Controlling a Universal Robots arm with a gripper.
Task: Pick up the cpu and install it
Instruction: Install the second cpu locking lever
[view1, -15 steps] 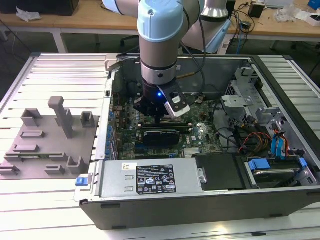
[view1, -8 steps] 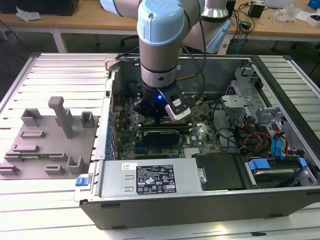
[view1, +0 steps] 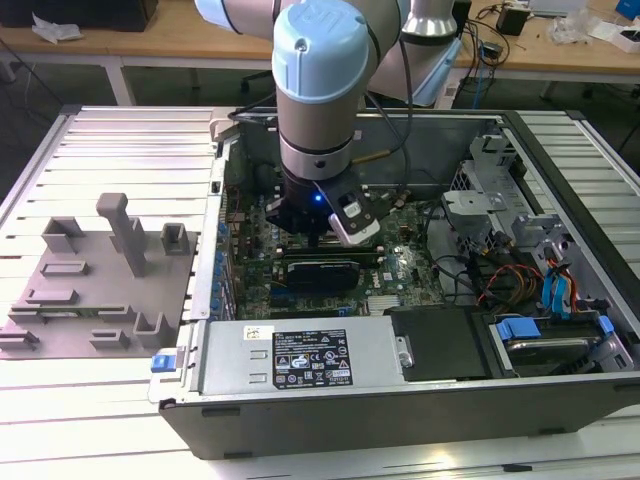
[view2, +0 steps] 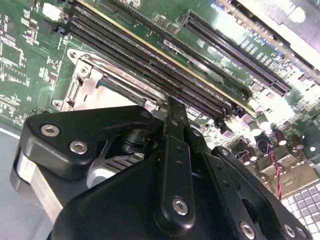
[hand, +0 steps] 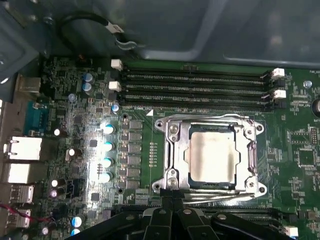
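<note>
Here the arm reaches down into the open computer case, which lies on its side on the slatted worktop, and the gripper hangs low over the green motherboard. In the first wrist view the cpu (its pale metal top catching the light) sits flat inside the metal-rimmed socket frame, just beside the rows of memory slots. The gripper's fingers are pressed together and hold nothing, their tips right at the frame's near edge. In the second wrist view the same dark fingers meet above the socket frame. At the exterior view's left, a grey fixture with upright blocks rests on the worktop, right beside the case.
</note>
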